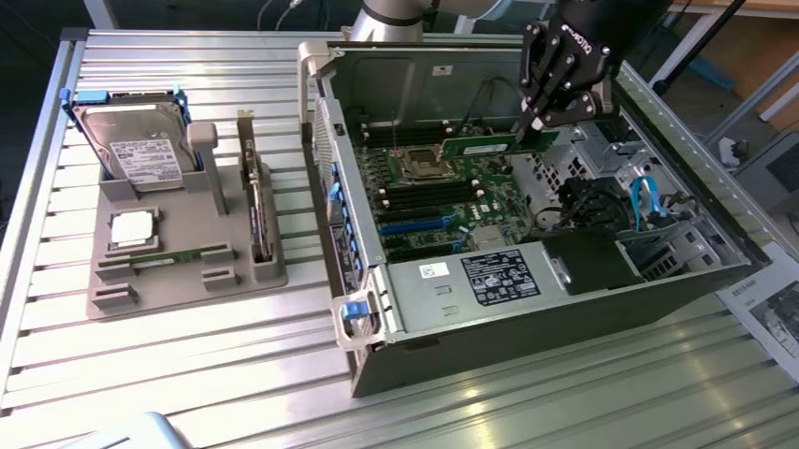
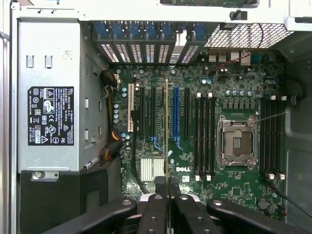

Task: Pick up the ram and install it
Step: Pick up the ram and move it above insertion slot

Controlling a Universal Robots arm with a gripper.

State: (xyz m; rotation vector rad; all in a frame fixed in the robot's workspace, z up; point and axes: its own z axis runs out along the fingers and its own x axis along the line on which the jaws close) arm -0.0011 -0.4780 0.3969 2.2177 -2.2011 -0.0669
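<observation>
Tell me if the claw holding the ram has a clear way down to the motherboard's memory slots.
Likely yes: the claw, shut on the ram, hangs over the open case, and these black memory slots lie bare, nothing standing over them.

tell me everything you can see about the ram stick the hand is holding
The ram is a long, thin green circuit-board stick with a pale patch on its face. The black hand is shut on its end toward the exterior view's right, holding it on edge above the motherboard in the open computer case, near the processor socket. From the wrist it shows edge-on, a thin line running out between the fingers. It sits in no slot.
</observation>
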